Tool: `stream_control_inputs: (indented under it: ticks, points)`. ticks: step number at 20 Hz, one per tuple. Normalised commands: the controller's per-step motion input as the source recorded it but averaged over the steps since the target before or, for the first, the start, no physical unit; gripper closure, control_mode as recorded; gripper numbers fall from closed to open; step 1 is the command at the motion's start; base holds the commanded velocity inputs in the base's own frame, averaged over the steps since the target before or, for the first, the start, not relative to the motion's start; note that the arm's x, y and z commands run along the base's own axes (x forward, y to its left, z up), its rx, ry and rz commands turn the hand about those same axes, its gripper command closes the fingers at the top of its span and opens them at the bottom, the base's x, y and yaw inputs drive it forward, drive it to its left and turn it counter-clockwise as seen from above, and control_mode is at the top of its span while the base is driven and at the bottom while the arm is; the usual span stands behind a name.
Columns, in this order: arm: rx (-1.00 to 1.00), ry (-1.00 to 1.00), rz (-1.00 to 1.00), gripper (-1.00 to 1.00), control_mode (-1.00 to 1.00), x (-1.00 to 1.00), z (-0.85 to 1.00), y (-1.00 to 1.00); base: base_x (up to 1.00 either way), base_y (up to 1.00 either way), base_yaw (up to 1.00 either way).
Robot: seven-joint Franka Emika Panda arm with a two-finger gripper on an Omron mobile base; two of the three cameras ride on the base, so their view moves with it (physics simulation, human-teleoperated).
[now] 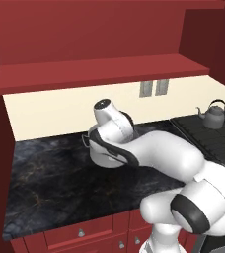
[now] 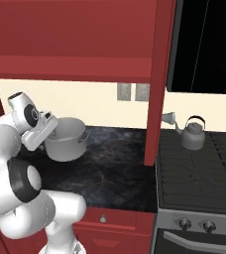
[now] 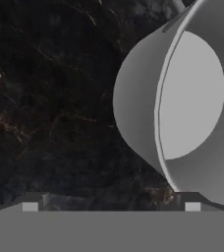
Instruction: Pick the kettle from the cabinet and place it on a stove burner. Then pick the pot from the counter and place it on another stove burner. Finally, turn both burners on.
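Observation:
The grey kettle (image 2: 192,134) (image 1: 214,116) stands upright on a back burner of the black stove (image 2: 199,173) (image 1: 208,141). The wide silver pot (image 2: 68,141) (image 3: 182,103) sits on the dark counter (image 2: 115,163) (image 1: 45,183), left of the stove. My gripper (image 2: 49,130) (image 3: 111,204) hovers just above the pot's left rim, open, with nothing between its fingers. In the hand view one fingertip (image 3: 192,204) lies close to the pot's rim and the other fingertip (image 3: 30,204) is over bare counter. In the left base view my arm covers most of the pot.
The red cabinet (image 1: 85,29) runs overhead, with a red upright panel (image 2: 157,84) between counter and stove. Silver knobs (image 2: 206,225) line the stove front. Red drawers (image 1: 80,232) sit below the counter. Two wall outlets are to the right of the pot.

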Motion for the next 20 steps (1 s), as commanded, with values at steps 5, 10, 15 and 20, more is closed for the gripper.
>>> stream_control_inputs:
  ticks: [5, 10, 15, 20]
  points:
    - [0.00, 0.04, 0.00, -1.00, -1.00, 0.32, -0.16, 0.01, 0.00, 0.00, 0.00]
    - [0.00, 0.04, 0.00, -1.00, -1.00, 0.33, -0.14, 0.02, 0.00, 0.00, 0.00]
    - [0.00, 0.04, 0.00, -1.00, -1.00, 0.31, -0.20, 0.03, 0.00, 0.00, 0.00]
    - [0.00, 0.04, 0.00, -1.00, -1.00, 0.31, -0.22, 0.05, 0.00, 0.00, 0.00]
